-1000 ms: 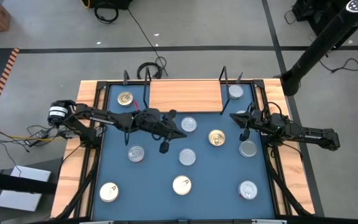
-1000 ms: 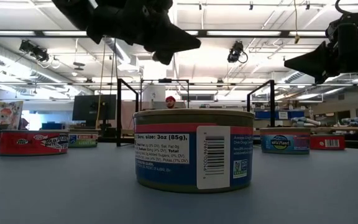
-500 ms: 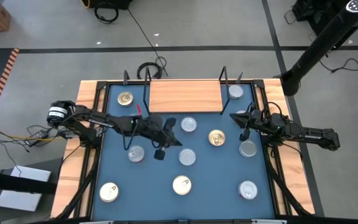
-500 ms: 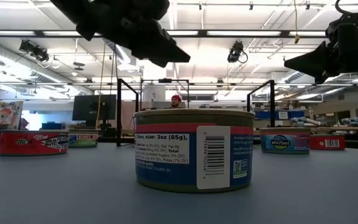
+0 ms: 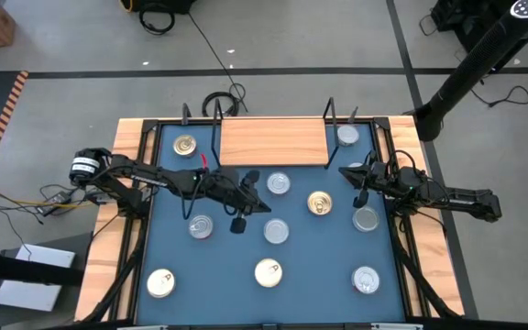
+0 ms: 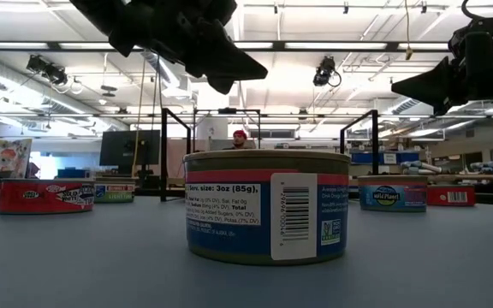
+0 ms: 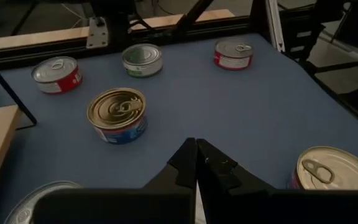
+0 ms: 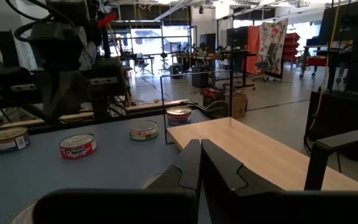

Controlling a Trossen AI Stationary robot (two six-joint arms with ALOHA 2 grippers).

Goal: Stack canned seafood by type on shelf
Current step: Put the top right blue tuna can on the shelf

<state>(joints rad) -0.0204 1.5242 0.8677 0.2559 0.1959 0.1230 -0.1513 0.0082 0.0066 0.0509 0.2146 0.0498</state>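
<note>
Several flat round cans stand on the blue table. Among them are a gold-topped can with blue sides, a silver one and another. The light-wood shelf lies at the far edge between black wire frames. My left gripper hangs shut above the table's middle, left of the gold-topped can, touching nothing. My right gripper waits shut in the air over the right side.
More cans sit at the far left, far right, right and along the near side. One can fills the low view. Wire frames stand at the shelf's ends.
My left gripper has drawn back a little toward the table's left and near side, then eased to the right again, staying above the cans. No can has moved.
</note>
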